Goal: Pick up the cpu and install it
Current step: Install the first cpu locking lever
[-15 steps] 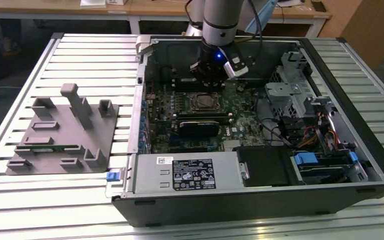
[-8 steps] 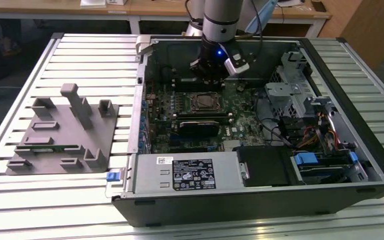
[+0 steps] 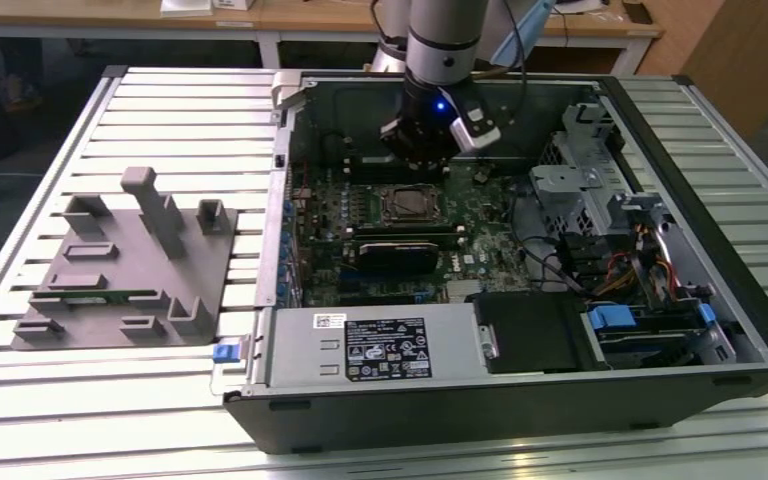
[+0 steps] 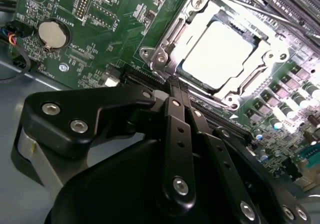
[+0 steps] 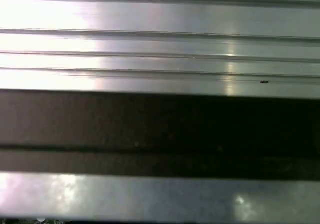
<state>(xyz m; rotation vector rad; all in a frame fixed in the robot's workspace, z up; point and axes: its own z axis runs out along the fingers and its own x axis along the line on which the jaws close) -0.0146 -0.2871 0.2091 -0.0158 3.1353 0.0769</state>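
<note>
Pincer [image 4: 172, 86] just beside socketed cpu [image 4: 217, 54].

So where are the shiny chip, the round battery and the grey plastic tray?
cpu [image 4: 216, 54]: second wrist view, middle of its silver top.
round battery [image 4: 52, 34]: second wrist view, its face.
grey plastic tray [image 3: 91, 300]: exterior view, its flat base.

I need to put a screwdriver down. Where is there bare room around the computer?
The slatted table is bare beyond the grey tray, and along its near edge below it. The open case is crowded, with the hand over the motherboard.
</note>
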